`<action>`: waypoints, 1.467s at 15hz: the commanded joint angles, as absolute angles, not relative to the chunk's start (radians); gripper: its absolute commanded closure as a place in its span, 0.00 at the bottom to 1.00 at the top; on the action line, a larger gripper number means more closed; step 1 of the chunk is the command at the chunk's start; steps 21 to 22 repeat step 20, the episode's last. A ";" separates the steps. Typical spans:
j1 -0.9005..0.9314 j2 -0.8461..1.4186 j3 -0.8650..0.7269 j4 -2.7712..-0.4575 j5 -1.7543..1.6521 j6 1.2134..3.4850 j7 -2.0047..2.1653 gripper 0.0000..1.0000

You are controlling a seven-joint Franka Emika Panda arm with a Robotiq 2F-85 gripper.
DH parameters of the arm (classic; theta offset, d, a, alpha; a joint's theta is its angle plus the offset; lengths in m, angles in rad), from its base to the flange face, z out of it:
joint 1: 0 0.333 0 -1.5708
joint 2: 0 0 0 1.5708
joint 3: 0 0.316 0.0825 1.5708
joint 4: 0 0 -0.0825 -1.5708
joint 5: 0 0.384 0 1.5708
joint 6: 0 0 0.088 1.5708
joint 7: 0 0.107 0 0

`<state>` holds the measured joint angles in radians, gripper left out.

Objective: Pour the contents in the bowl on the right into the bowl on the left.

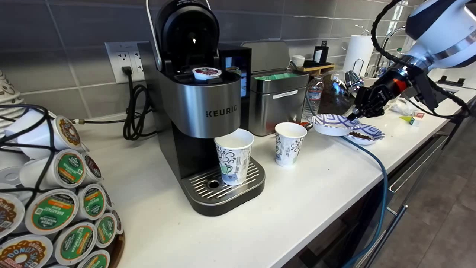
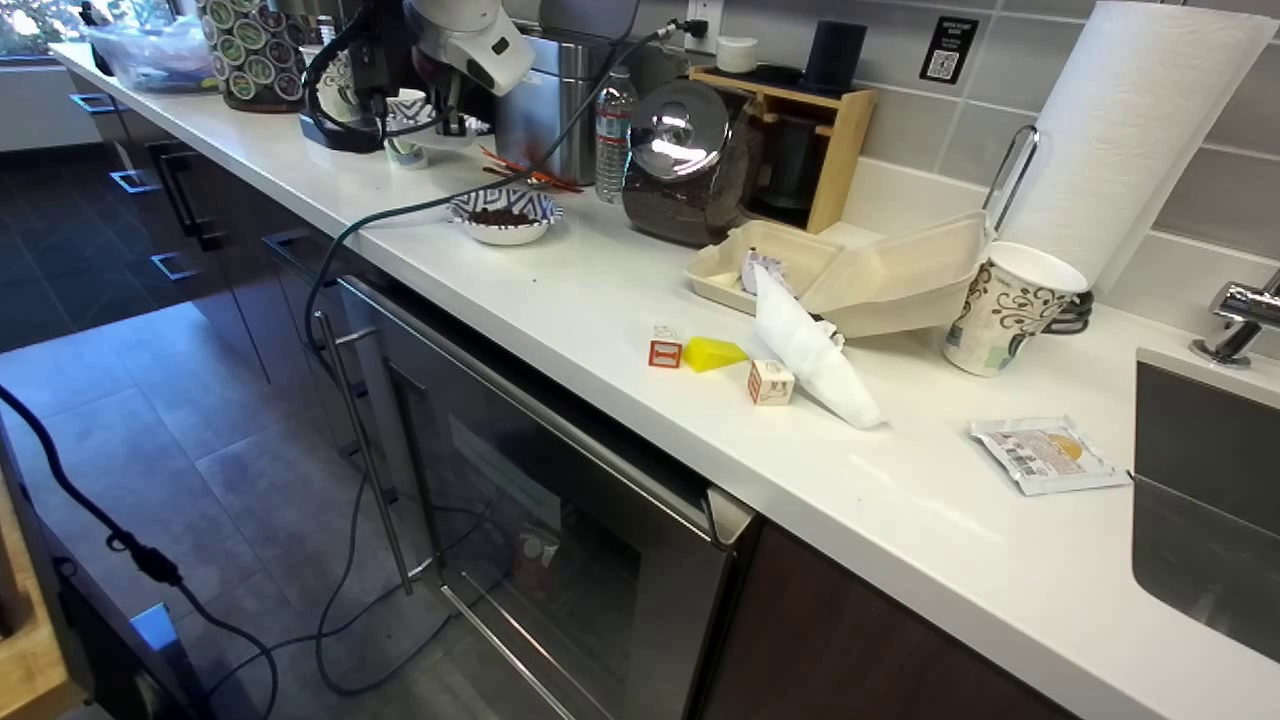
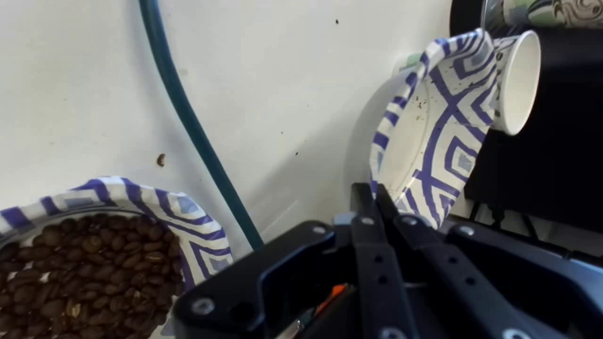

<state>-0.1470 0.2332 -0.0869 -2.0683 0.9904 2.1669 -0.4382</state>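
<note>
Wrist cam: your gripper (image 3: 373, 189) has its fingers pinched tog. on the rim of the held bowl (image 3: 452, 113), white paper w/ purple-blue pattern. You're holding it off the counter (image 3: 282, 56), shadow on the surface beside it; dk specks on its inside. Exact tilt: can't tell. The bean bowl (image 3: 207, 235), similar pattern, sits upright on the counter, lower L of wrist view, partly cut by frame edge; in it, a layer of dk brn coffee beans (image 3: 99, 273). One small brn bit (image 3: 160, 160) lies just outside its rim. Blue-green cable (image 3: 188, 113) runs between the two bowls there. Paper cup (image 3: 520, 84) shows just past the held bowl. In an exterior view your held bowl overlaps part of the bean bowl along the line of sight; coffee maker (image 1: 208, 108) stands well apart from the bean bowl, w/ a 2nd cup (image 1: 235, 160) on its drip tray (image 1: 202, 195). In an exterior view, water bottle (image 2: 614, 150) stands near the bean bowl, next to the steel bin (image 2: 545, 110).
</note>
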 commanded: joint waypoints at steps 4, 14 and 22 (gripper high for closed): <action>-0.117 0.296 -0.039 -2.088 1.157 2.372 -0.467 0.99; -0.111 0.255 -0.058 -2.156 1.069 2.454 -0.439 0.34; -0.163 0.150 -0.098 -2.255 1.121 2.371 -0.587 0.15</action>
